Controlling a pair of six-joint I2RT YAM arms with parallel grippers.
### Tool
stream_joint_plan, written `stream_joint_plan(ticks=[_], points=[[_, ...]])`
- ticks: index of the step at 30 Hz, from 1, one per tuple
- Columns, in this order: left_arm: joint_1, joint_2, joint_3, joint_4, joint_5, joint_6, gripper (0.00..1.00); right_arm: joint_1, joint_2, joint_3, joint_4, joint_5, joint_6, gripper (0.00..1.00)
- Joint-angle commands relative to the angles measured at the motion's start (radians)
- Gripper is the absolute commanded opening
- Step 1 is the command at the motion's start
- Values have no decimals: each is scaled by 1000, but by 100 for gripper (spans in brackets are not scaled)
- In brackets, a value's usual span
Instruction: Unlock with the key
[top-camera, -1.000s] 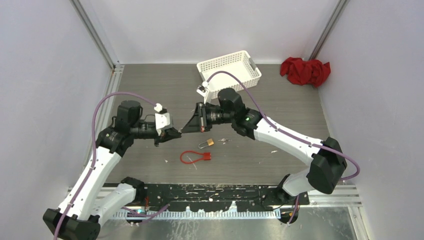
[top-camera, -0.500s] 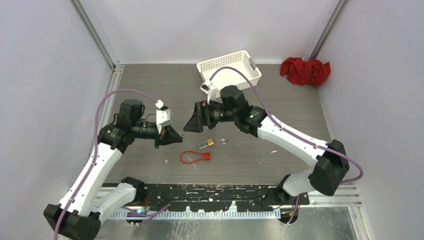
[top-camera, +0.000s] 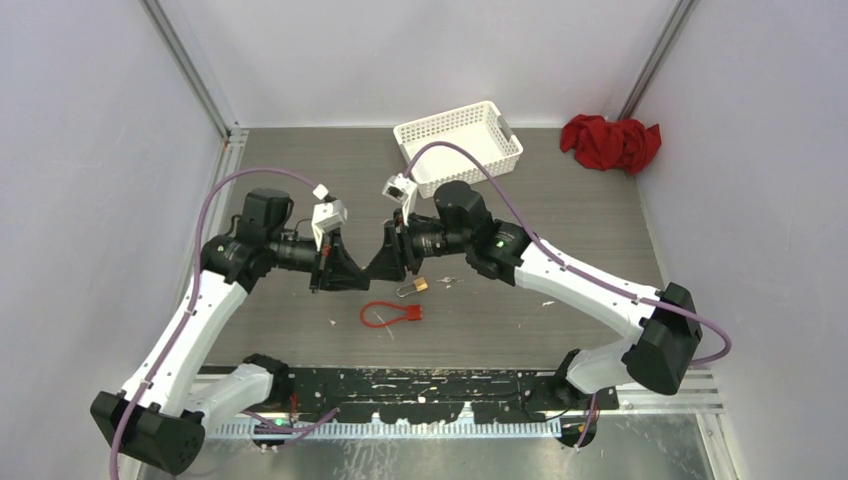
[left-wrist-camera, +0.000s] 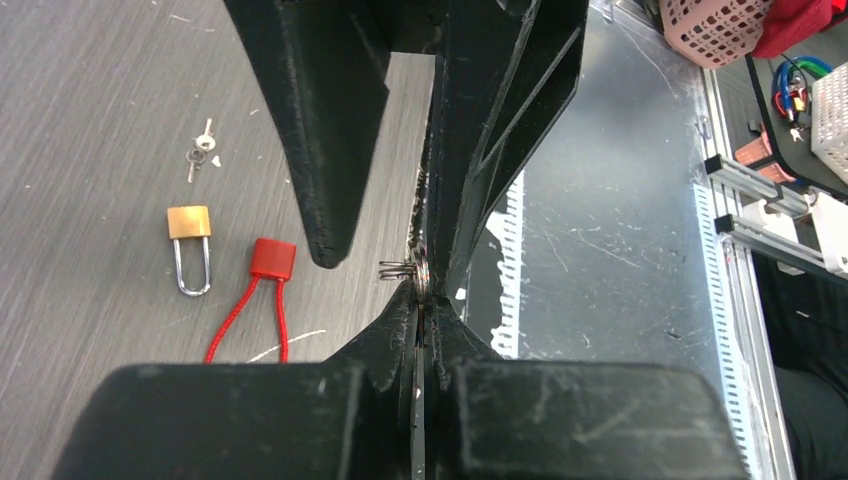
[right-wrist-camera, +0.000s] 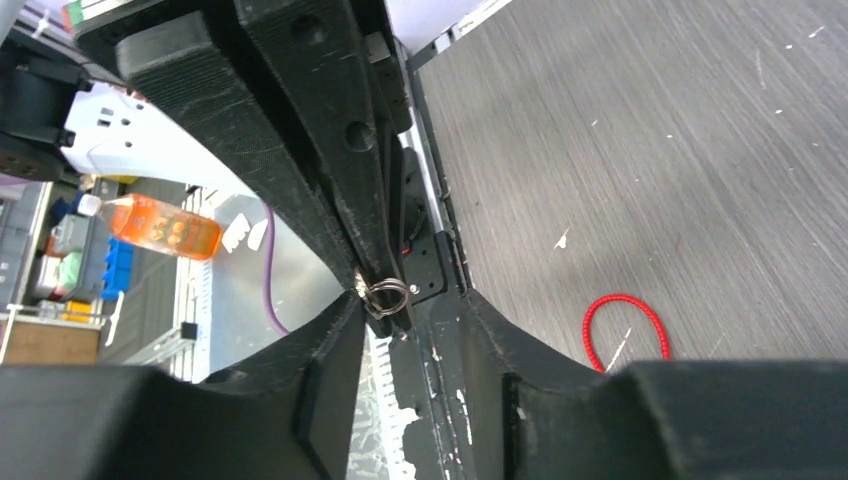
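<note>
The key (left-wrist-camera: 424, 272), ring attached, is clamped at the tips of the left gripper (left-wrist-camera: 420, 303), in the air above the table (left-wrist-camera: 90, 90). The right gripper (right-wrist-camera: 408, 300) stands parted around it, grasping nothing. This looks like a handover: the right should close squarely before the left releases. The padlock (left-wrist-camera: 188, 240) lies below beside a red cable (left-wrist-camera: 262, 300). The key's blade is hidden between the fingers.

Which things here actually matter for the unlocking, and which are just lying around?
For the job: key pinched in the left gripper, right gripper, brass padlock.
Lying about: red cable lock, loose keys, white basket, red cloth.
</note>
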Motion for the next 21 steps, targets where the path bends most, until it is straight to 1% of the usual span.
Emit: stream_joint_plan(ticks=[1,3,5,8,13,14,15,19,20,21], points=[[-4,1,47,-53,58,-7,0,12,8,55,24,-4,-25,40],[-5,-2,48,-75,58,8,0,14,6,55,34,0,-17,33],[-4,-3,51,-99,58,28,0,14,-1,48,46,21,-3,29],[-4,-4,54,-138,52,59,0,15,-9,43,49,43,6,28],[-5,-3,59,-172,47,87,0,15,-2,45,61,18,30,28],[-4,-3,59,-174,44,89,0,15,-1,46,64,14,34,27],[-4,-3,59,-177,44,90,0,15,-2,45,69,10,39,24],[-4,-2,59,-179,39,91,1,17,-12,31,100,-3,50,2],[-5,-2,58,-178,40,87,4,18,-16,28,107,-7,54,1],[-4,-3,60,-177,40,84,12,18,-22,23,115,-10,58,1]])
